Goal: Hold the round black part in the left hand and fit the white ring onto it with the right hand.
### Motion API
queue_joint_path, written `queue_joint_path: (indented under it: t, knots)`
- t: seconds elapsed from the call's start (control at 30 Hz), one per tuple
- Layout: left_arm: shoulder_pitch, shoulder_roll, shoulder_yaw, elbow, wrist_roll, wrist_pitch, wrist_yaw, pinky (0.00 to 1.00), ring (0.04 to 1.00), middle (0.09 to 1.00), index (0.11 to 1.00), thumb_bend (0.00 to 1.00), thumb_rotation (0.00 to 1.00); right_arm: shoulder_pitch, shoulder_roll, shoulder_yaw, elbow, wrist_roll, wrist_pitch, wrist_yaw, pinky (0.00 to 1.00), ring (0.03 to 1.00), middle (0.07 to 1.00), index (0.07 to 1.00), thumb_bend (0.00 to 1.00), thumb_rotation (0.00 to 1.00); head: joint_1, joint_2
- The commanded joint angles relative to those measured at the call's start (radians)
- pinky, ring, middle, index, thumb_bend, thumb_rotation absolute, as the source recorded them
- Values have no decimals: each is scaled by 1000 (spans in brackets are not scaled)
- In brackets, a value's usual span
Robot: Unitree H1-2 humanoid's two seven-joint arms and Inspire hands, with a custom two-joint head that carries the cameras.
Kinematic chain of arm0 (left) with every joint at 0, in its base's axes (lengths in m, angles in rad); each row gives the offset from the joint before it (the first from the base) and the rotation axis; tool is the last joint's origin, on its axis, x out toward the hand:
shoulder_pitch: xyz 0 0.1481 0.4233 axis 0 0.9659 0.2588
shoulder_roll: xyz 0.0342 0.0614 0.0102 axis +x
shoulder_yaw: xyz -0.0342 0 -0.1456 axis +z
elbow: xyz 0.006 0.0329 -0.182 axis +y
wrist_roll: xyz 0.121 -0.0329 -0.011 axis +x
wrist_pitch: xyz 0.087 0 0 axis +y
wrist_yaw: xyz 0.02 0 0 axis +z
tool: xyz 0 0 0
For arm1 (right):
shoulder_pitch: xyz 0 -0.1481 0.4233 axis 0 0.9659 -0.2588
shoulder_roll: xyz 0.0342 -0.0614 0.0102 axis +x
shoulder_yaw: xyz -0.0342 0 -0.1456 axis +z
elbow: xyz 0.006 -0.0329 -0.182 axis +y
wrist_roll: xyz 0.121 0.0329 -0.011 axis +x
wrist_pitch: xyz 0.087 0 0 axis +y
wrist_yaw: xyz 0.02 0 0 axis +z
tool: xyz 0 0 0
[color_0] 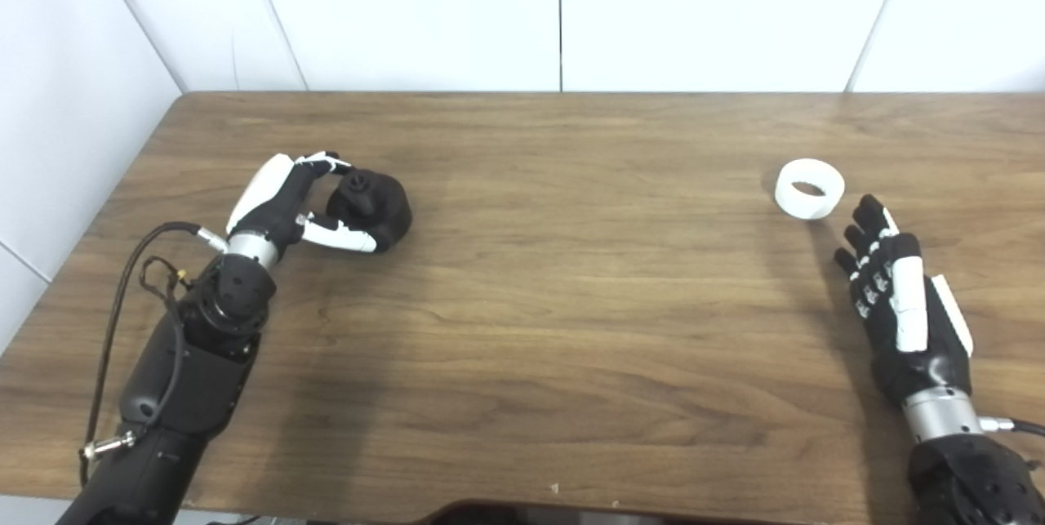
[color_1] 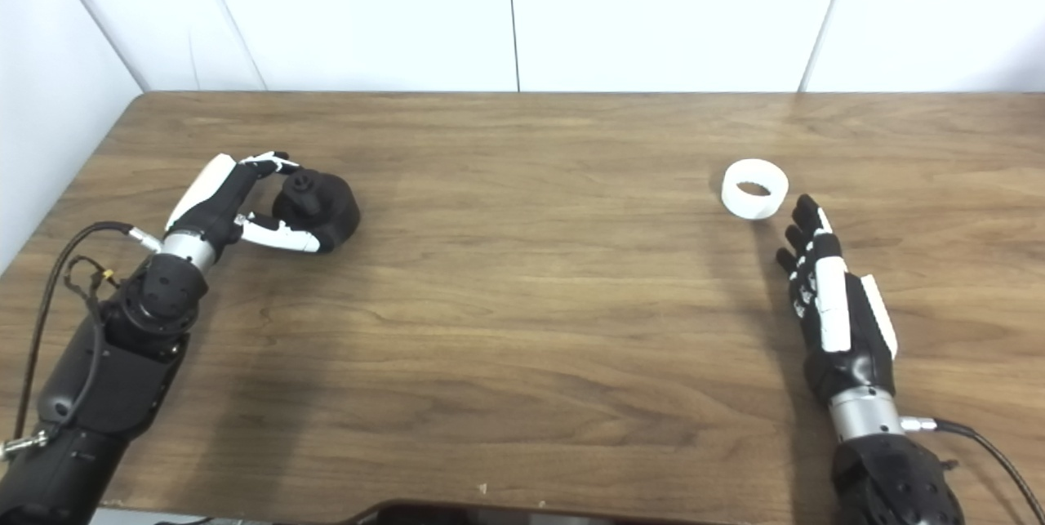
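The round black part [color_0: 374,201] rests on the wooden table [color_0: 555,280] at the left. My left hand [color_0: 282,202] is wrapped around its left side, with the fingers [color_0: 326,159] curled over its top and the thumb [color_0: 347,238] against its near side. The white ring [color_0: 809,189] lies on the table at the right, hole facing up. My right hand [color_0: 898,300] is open and empty, with its fingers stretched out. Their tips are just short of the ring on its near right side. The part [color_1: 318,200], the ring [color_1: 755,189] and both hands also show in the right eye view.
White wall panels [color_0: 563,11] stand behind the table's far edge and along its left side. A dark cable [color_0: 122,280] loops beside my left forearm. A dark object [color_0: 522,513] shows at the near table edge.
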Motion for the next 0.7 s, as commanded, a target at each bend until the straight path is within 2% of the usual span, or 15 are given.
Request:
queue_joint_path:
  t: [0.0, 0.17, 0.37, 0.5, 0.67]
  knots:
    - [-38, 20, -1, -8, 37, -10, 27, 971, 1000, 937, 664, 918, 144, -18, -10, -8, -33, 14, -33, 7, 988, 1000, 1000, 994, 655, 1000, 1, 0]
    - [-35, 18, -5, 4, 49, -40, 46, 962, 1000, 928, 652, 913, 132, -19, -15, -8, -34, 18, -31, 9, 992, 1000, 1000, 994, 662, 1000, 1, 1]
    - [-25, 10, -6, -14, 63, -31, 52, 947, 1000, 919, 655, 904, 120, -21, -13, -5, -35, 19, -28, 9, 994, 1000, 1000, 996, 653, 1000, 3, 6]
    - [-15, 4, -8, -36, 54, -27, 36, 946, 996, 914, 662, 899, 121, -24, -12, -4, -36, 19, -19, 7, 1000, 1000, 1000, 1000, 661, 1000, 0, 8]
    - [-1, 3, -32, -64, 51, -47, 8, 887, 966, 894, 652, 913, 150, -24, -12, -2, -42, 19, -9, 7, 1000, 1000, 1000, 998, 660, 1000, -4, 12]
